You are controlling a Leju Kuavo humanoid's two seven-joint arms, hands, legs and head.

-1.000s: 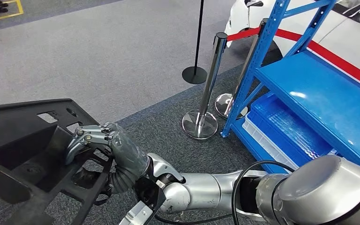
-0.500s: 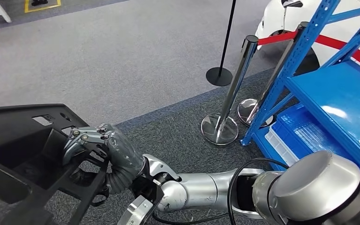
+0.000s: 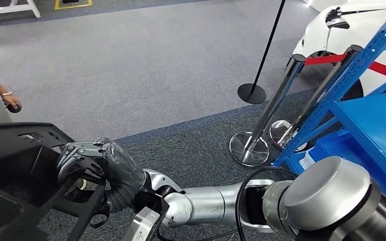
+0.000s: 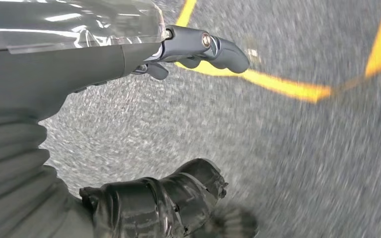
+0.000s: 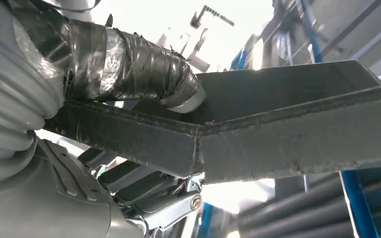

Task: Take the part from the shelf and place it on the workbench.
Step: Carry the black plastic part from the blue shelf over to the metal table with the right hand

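The large black part (image 3: 15, 175) sits low at the left of the head view, above the grey carpet (image 3: 146, 75), grasped by the right robot hand (image 3: 88, 160), whose fingers curl over its edge. The left robot hand (image 4: 129, 59) hangs released over floor marked with yellow lines (image 4: 287, 89). To the right stand chrome stanchions (image 3: 261, 130) and the blue shelf (image 3: 367, 115). A person's hand (image 3: 11, 103) shows at the left edge.

Matt black plastic part (image 3: 15, 170), glossy chrome stanchion (image 3: 271, 113), rough grey carpet (image 3: 146, 65)
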